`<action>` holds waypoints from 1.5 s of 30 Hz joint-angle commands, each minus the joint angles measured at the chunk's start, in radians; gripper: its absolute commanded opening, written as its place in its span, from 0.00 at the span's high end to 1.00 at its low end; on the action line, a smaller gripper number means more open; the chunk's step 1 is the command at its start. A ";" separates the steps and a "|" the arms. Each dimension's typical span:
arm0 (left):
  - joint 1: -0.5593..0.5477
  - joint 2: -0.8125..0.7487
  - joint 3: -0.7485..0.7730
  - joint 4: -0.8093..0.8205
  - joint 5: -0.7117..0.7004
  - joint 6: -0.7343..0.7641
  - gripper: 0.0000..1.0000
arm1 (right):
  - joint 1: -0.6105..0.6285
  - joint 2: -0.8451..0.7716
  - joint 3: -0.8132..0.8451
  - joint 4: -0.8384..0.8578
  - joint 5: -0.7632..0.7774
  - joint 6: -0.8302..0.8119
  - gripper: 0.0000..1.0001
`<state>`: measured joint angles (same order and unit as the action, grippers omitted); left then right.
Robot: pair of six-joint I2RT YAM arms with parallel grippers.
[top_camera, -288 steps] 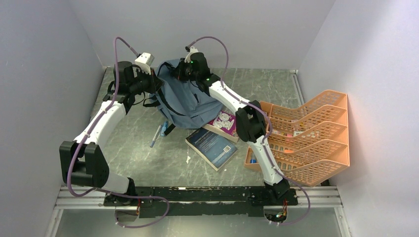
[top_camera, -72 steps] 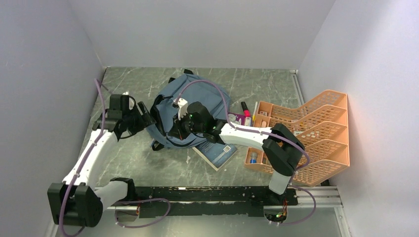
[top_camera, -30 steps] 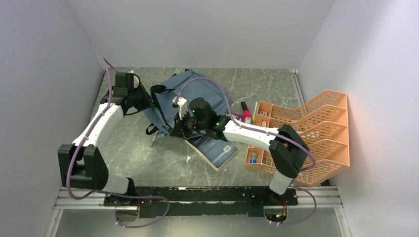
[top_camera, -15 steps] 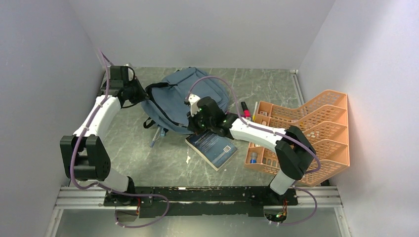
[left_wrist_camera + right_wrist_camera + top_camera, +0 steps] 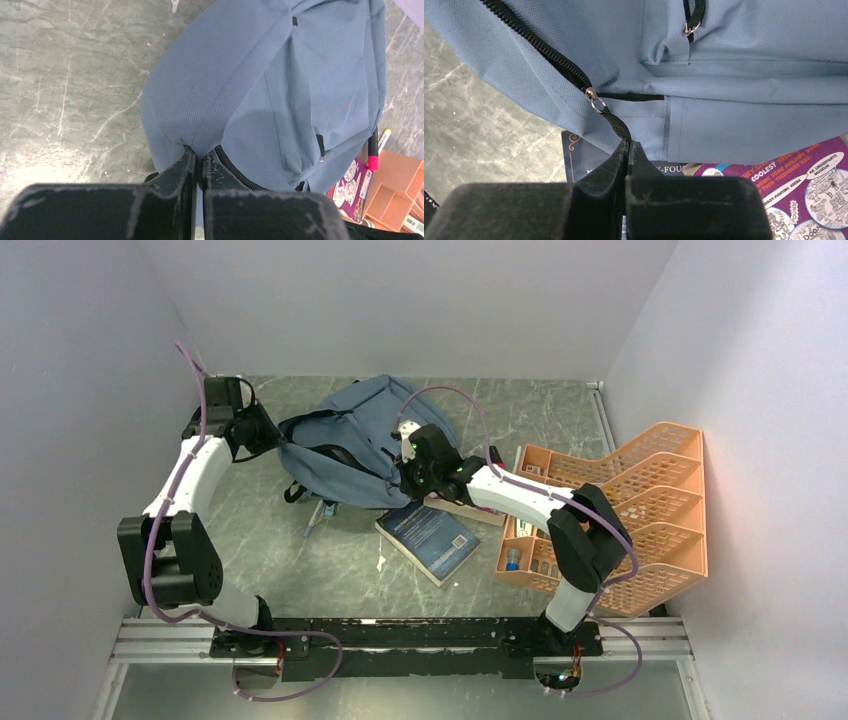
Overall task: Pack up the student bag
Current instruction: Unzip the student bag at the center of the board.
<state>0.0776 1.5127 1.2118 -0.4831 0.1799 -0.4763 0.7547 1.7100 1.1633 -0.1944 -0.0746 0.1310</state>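
Observation:
The student bag (image 5: 350, 440), slate blue-grey with black zips and straps, lies stretched across the table's back middle. My left gripper (image 5: 201, 152) is shut on a fold of the bag's fabric (image 5: 210, 135) beside the zip at its left end. My right gripper (image 5: 629, 145) is shut on the black zip pull (image 5: 616, 125) that hangs from a metal ring (image 5: 597, 105) on the main zip. In the top view the left gripper (image 5: 262, 430) holds the bag's left side and the right gripper (image 5: 405, 472) sits at its lower right edge.
A dark blue book (image 5: 430, 538) lies in front of the bag, with a purple illustrated book (image 5: 794, 185) partly under it. A pen (image 5: 315, 520) lies by the black straps. An orange mesh tray organiser (image 5: 630, 510) with small items stands at the right. A pink-capped marker (image 5: 373, 150) lies near the organiser.
Both arms have moved forward and apart: the left gripper drew the bag's left end toward the left, the right gripper travelled forward and right along the zip. The bag is stretched flatter.

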 commanded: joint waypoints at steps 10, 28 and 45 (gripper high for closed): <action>-0.002 -0.114 -0.075 0.015 0.152 0.122 0.48 | -0.017 -0.064 0.001 0.183 -0.271 0.111 1.00; -0.384 -0.370 -0.211 0.056 0.201 0.421 0.36 | -0.102 0.010 0.105 0.147 -0.306 0.172 1.00; -0.470 -0.201 -0.161 0.044 0.101 0.548 0.38 | -0.125 -0.025 0.051 0.147 -0.396 0.148 1.00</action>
<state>-0.3786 1.2911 1.0107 -0.4507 0.3344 0.0261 0.6365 1.7233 1.2217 -0.0723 -0.4503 0.2905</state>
